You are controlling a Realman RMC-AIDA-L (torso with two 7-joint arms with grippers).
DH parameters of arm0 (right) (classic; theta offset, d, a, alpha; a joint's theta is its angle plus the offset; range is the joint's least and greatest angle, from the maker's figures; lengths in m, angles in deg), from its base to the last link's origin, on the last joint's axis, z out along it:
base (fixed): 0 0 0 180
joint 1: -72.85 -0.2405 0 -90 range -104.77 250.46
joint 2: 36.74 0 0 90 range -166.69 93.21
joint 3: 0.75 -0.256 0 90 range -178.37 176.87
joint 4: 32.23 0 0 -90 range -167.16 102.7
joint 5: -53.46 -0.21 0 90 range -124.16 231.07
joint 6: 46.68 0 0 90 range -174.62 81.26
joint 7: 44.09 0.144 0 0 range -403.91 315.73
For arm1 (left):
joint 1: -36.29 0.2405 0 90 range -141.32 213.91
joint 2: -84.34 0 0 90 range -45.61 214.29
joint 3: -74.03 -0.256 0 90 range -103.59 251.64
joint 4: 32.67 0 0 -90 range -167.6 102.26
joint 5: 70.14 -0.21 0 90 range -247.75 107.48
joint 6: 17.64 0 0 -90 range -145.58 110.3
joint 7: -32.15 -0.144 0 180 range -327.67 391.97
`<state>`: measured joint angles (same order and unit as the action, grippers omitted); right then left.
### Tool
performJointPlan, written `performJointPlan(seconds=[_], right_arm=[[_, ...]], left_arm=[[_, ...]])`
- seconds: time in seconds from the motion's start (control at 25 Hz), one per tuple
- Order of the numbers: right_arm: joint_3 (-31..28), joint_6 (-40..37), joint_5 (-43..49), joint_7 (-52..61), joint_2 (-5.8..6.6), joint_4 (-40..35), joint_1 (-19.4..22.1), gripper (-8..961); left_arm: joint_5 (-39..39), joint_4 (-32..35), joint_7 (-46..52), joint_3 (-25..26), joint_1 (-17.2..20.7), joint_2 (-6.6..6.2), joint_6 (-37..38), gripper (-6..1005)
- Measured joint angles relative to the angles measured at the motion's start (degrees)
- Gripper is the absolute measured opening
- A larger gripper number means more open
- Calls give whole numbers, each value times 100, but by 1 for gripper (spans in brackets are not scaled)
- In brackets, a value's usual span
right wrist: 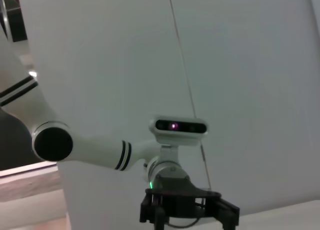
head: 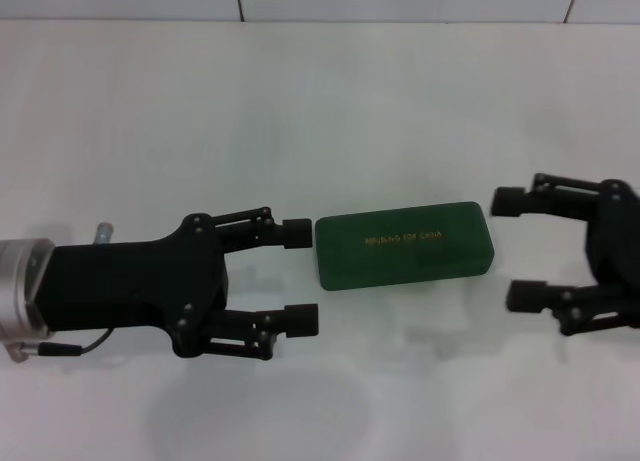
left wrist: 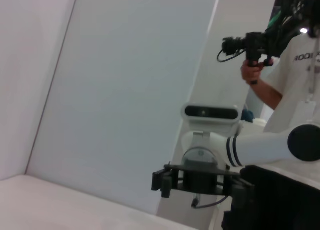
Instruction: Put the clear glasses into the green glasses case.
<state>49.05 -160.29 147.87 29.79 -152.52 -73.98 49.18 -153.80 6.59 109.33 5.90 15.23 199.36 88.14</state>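
**Green case shut, flanked by two open grippers**

The green glasses case (head: 403,244) lay closed on the white table (head: 300,111), about mid-table, long side running left-right w/ a slight tilt. Dark green hard shell, rounded corners, small gold lettering on lid.

Left gripper (head: 300,277) sat just left of the case, fingers spread wide, holding nothing; upper fingertip (head: 297,233) was right at the case's left end, contact unclear. Right gripper (head: 517,248) sat just right of the case, also spread wide & empty, clear of it.
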Motion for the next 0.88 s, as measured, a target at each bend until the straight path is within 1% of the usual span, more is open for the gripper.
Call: performJointPlan(seconds=[0.04, 0.2, 0.32, 0.52, 0.88], right_arm=[[68, 48, -3, 0, -1, 12, -14, 868], [665, 499, -106, 1, -36, 39, -31, 867], [1039, 741, -356, 0, -28, 44, -16, 867], [1092, 779, -459, -1, -17, 45, 1, 867], [1113, 787, -465, -6, -14, 105, 15, 867]], left_arm=[[-32, -2, 0, 10, -15, -6, 0, 855], [-171, -7, -13, 61, -27, 11, 1, 879], [-228, -7, -12, 66, -23, 24, 4, 879], [-296, -6, -1, 70, -8, 81, 8, 880], [-300, -6, -31, 72, 24, 94, 12, 881]])
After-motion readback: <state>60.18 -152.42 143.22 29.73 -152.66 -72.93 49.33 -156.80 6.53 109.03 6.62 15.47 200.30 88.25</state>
